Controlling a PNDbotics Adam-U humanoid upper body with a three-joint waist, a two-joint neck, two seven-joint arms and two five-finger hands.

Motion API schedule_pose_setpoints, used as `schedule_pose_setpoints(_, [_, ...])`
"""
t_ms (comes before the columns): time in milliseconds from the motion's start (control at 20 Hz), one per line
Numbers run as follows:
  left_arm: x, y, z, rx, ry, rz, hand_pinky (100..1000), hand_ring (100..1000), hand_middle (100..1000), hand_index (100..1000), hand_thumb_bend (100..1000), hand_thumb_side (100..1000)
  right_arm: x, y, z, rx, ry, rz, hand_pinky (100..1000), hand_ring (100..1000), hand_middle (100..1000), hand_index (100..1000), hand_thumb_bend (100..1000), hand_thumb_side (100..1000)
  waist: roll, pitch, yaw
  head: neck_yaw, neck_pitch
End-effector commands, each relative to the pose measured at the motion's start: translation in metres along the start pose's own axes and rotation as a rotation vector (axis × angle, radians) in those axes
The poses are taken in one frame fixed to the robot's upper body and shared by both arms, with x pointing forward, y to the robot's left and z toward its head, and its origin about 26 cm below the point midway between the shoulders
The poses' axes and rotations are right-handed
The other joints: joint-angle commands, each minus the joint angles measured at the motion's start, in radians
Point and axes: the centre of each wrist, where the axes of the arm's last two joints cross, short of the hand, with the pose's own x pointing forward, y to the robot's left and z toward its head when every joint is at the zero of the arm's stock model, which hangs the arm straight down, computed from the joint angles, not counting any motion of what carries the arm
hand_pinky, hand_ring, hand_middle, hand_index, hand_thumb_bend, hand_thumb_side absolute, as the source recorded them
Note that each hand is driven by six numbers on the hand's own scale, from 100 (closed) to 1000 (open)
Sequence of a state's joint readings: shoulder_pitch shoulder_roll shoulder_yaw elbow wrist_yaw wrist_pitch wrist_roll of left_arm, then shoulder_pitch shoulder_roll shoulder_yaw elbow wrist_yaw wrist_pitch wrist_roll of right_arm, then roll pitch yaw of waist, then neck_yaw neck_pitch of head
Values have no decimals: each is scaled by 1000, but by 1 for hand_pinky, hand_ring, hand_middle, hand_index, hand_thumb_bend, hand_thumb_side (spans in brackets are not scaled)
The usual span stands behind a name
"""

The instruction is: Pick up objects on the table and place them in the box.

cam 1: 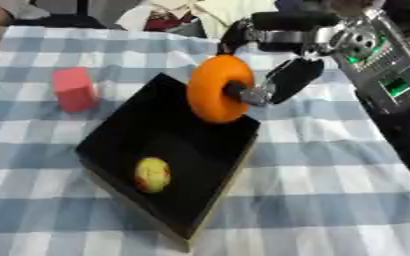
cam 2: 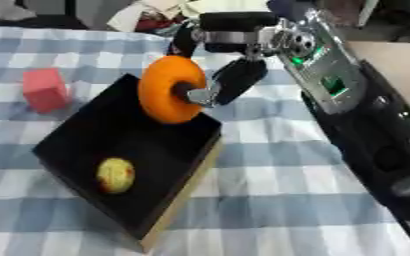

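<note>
You look down on a table covered by a cloth (cam 1: pixel 331 190) checked in pale blue and white; its stripes run slightly askew across your view; the fabric lies flat with faint creases. Beyond the far edge you see a clutter (cam 1: pixel 169 15) of white, red and dark shapes, too blurred to name; at the right, past the cloth's edge, a strip of bare tan surface (cam 2: pixel 392 55) shows. The light falls soft and even, casting only mild shadows.
</note>
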State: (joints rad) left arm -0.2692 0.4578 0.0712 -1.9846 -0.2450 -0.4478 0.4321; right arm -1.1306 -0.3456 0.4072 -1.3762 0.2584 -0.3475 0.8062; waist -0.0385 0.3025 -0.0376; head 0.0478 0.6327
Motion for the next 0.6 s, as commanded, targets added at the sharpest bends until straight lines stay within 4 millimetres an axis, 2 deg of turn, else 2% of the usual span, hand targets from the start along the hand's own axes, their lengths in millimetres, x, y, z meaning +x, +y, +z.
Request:
schedule_pose_setpoints(50, [3, 4, -7, -19, -29, -7, 514, 739, 681, 780, 162, 873, 12, -7, -7, 5, -85, 2, 783, 756, 539, 712, 100, 467, 2, -26, 0, -4, 9])
schedule_pose_setpoints(550, [4, 3, -6, -23, -27, -1, 513, 740, 681, 779, 161, 874, 26, 14, -30, 31, -166, -34, 785, 761, 551, 709, 100, 457, 3, -27, 4, -12, 15])
schedule_pose_setpoints(600, [4, 3, -6, -23, -26, 0, 513, 740, 681, 779, 161, 874, 26, 17, -32, 31, -166, -24, 784, 762, 555, 705, 100, 381, 3, -27, 5, -13, 15])
